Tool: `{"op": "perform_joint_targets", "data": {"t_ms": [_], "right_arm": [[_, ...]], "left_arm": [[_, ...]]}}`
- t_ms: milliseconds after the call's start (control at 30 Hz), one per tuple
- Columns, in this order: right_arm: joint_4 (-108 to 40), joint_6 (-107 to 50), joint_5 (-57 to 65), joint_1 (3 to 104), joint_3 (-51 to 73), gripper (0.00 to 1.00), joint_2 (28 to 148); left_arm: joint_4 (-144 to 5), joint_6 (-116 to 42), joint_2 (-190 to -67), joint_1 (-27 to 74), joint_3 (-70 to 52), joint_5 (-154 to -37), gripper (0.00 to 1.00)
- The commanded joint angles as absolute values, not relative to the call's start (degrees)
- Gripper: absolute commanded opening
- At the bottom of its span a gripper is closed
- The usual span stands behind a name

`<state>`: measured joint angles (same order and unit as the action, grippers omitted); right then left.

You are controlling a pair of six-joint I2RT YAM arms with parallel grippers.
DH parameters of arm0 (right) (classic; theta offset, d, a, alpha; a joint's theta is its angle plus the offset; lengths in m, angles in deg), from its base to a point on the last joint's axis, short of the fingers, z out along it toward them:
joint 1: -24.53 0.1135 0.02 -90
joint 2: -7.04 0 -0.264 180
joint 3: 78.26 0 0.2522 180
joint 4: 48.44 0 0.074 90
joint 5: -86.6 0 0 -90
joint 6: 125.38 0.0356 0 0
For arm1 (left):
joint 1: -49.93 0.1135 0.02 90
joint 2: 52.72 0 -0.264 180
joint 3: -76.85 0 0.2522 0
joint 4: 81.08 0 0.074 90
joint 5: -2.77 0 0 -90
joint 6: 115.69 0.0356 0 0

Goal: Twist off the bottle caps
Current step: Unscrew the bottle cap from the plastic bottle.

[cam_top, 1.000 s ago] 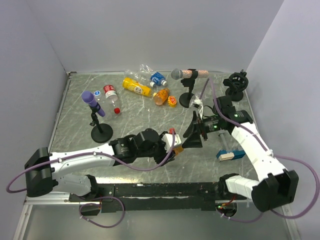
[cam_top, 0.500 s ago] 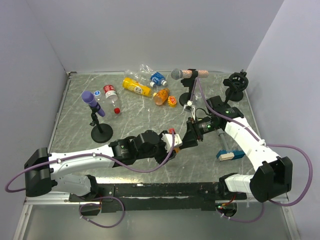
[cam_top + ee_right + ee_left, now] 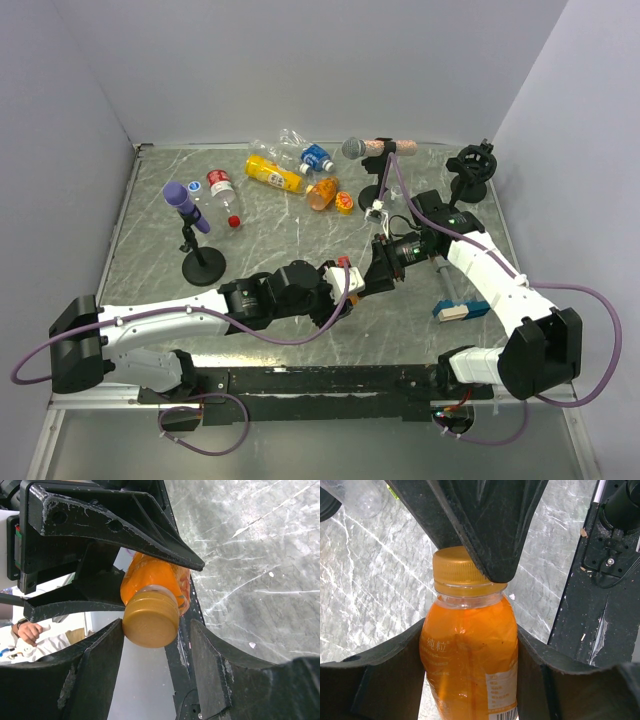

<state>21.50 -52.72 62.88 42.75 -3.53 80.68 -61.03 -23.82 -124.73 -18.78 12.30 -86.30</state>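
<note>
My left gripper (image 3: pixel 470 630) is shut on a stubby orange bottle (image 3: pixel 467 645), held off the table near its middle (image 3: pixel 346 274). The bottle's orange-brown cap (image 3: pixel 454 565) points toward my right gripper (image 3: pixel 376 270). In the right wrist view the cap (image 3: pixel 150 620) sits between the tips of the right gripper (image 3: pixel 157 625), on the end of the bottle (image 3: pixel 152 575). One finger (image 3: pixel 100 660) presses the cap's side and the other stands close on the opposite side. More bottles lie at the back: a yellow one (image 3: pixel 272 174), a blue-labelled one (image 3: pixel 315 157) and two orange ones (image 3: pixel 322 192).
A purple-headed microphone (image 3: pixel 185 205) stands on its black base (image 3: pixel 203 267) at the left, with clear red-labelled bottles (image 3: pixel 220 185) behind it. A grey-headed microphone (image 3: pixel 355 148) and a black holder (image 3: pixel 472 165) stand at the back right. A blue and white object (image 3: pixel 460 308) lies by the right arm.
My right gripper has moved left onto the bottle's cap and its jaws have narrowed from wide open to the cap's width. The left arm and bottle have stayed put.
</note>
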Motion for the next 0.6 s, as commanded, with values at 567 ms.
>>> {"op": "perform_joint_targets", "data": {"t_ms": [567], "right_arm": [[19.9,-51.6,64.8,43.5,-1.5,0.62,81.3]], "left_arm": [[-65.2,-24.5,-125.8,-19.1,10.6,-86.7,0.36]]}}
